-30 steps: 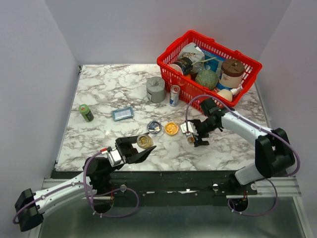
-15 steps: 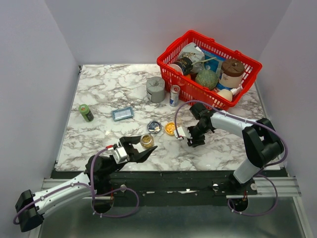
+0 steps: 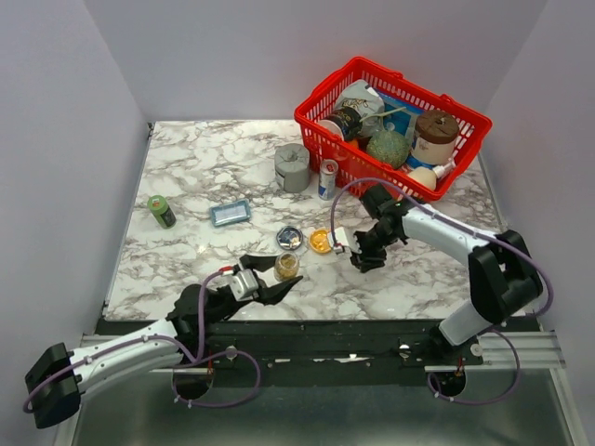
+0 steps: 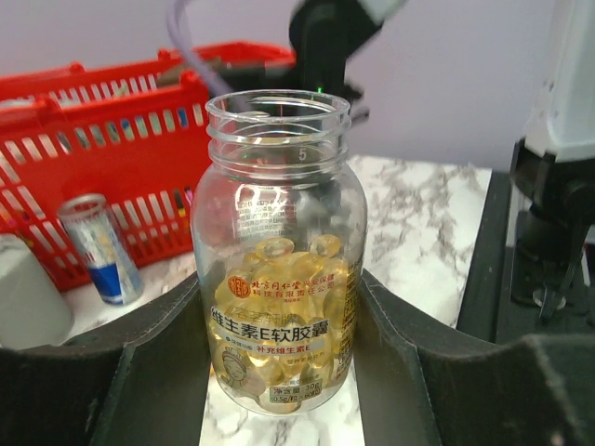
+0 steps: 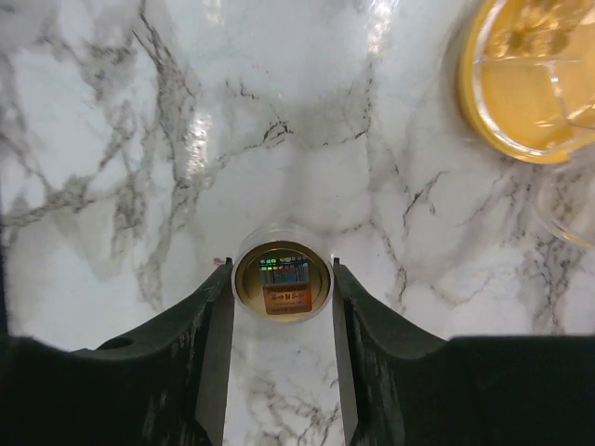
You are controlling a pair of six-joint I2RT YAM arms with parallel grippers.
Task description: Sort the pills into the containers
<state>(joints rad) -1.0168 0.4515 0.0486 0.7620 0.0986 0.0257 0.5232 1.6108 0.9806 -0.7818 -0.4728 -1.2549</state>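
Bottle, clear uncapped glass, yellow softgels [image 4: 279,260], clamped in left gripper [image 4: 279,372], now shifted right along front edge toward silvery round dish [image 3: 290,239] and translucent orange round dish [image 3: 321,242]. Right gripper [image 5: 281,275] clasps small amber vial [image 5: 282,290] nearby. Pouring likely next.

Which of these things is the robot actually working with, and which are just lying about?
In use: pill bottle, small jar, orange dish, silvery dish.
Lying about: basket, grey cylinder, can, green bottle, blue tin.
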